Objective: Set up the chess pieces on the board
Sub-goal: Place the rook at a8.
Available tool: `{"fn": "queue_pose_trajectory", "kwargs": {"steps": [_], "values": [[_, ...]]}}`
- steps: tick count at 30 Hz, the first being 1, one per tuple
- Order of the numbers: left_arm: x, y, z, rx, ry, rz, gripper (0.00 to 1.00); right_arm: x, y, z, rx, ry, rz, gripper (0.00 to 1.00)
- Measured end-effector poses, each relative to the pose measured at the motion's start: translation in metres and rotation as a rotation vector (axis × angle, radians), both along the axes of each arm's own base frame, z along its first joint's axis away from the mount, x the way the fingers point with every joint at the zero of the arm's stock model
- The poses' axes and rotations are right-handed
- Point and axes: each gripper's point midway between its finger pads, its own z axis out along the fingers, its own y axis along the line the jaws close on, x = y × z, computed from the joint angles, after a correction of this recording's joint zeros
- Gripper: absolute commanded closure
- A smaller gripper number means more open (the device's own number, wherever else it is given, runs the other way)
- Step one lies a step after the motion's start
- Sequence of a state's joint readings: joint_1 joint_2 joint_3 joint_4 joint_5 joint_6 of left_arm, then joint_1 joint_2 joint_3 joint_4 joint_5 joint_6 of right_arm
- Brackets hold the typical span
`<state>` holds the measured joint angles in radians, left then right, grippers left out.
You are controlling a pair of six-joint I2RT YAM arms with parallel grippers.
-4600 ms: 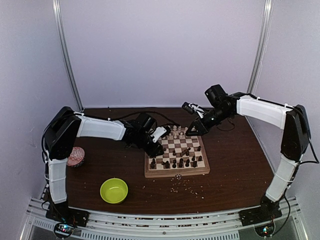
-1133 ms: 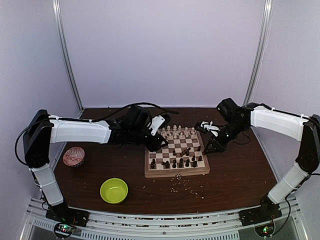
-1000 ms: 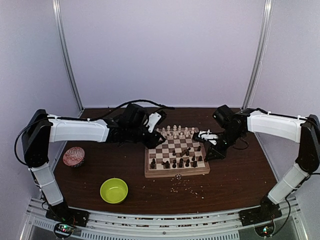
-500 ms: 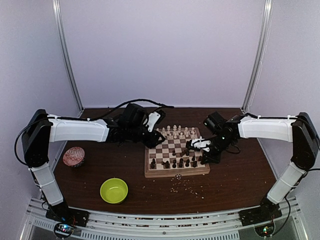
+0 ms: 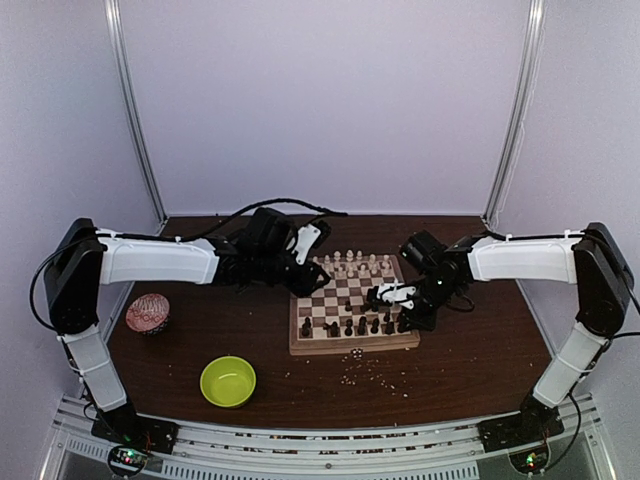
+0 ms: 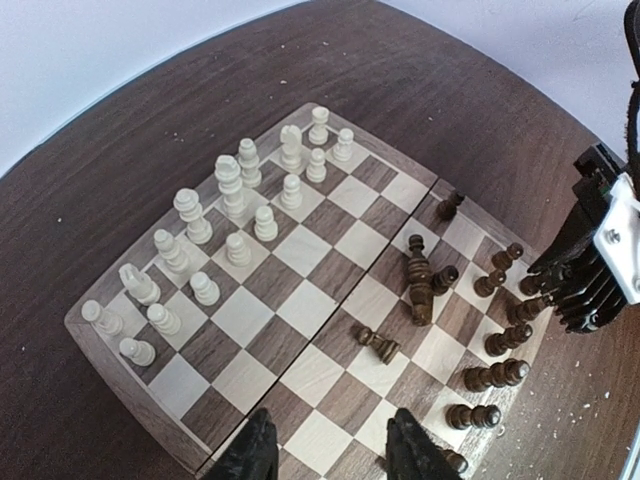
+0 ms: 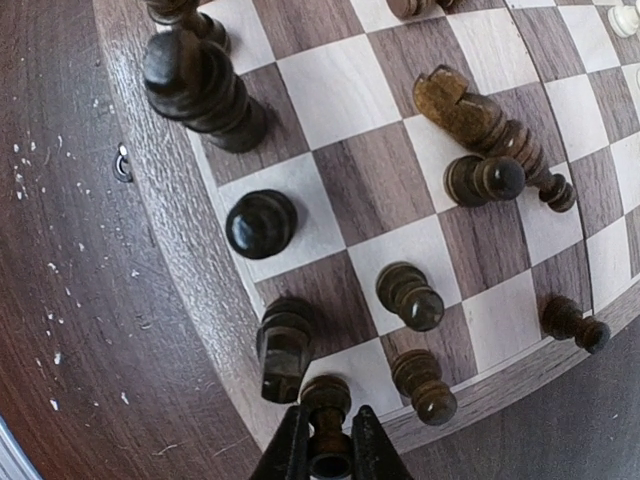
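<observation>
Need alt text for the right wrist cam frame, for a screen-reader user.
The right gripper grips a small dark brown wooden chess piece at the near edge of the dark-brown-and-cream checked wooden chessboard. Other dark pieces stand nearby, one tall dark piece lies on its side, and pale crumbs dot the dark wooden table.

Even, soft light; wrist views bend strongly at the edges
</observation>
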<state>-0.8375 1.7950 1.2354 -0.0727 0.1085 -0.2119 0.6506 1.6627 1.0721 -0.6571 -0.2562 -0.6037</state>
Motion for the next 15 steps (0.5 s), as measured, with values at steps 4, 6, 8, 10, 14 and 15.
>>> {"fn": "queue_pose_trajectory", "kwargs": {"steps": [4, 6, 8, 10, 14, 15], "values": [[0.001, -0.001, -0.004, 0.006, 0.01, 0.002, 0.6, 0.0, -0.002, -0.002, -0.011, -0.003, -0.003, 0.76], [0.002, -0.002, -0.005, 0.011, 0.017, 0.005, 0.6, 0.001, -0.002, -0.002, -0.013, -0.006, -0.004, 0.73], [0.005, -0.005, -0.007, 0.023, 0.033, 0.008, 0.59, 0.001, -0.003, -0.002, -0.013, -0.007, -0.005, 0.71], [0.009, -0.01, -0.01, 0.031, 0.045, 0.009, 0.59, 0.0, -0.003, -0.002, -0.013, -0.007, -0.007, 0.7], [0.011, -0.015, -0.025, 0.071, 0.094, 0.004, 0.59, -0.001, -0.004, 0.003, -0.004, -0.014, -0.01, 0.7], [0.012, -0.017, -0.028, 0.079, 0.107, 0.003, 0.59, -0.001, -0.004, 0.006, 0.001, -0.019, -0.01, 0.7]]}}
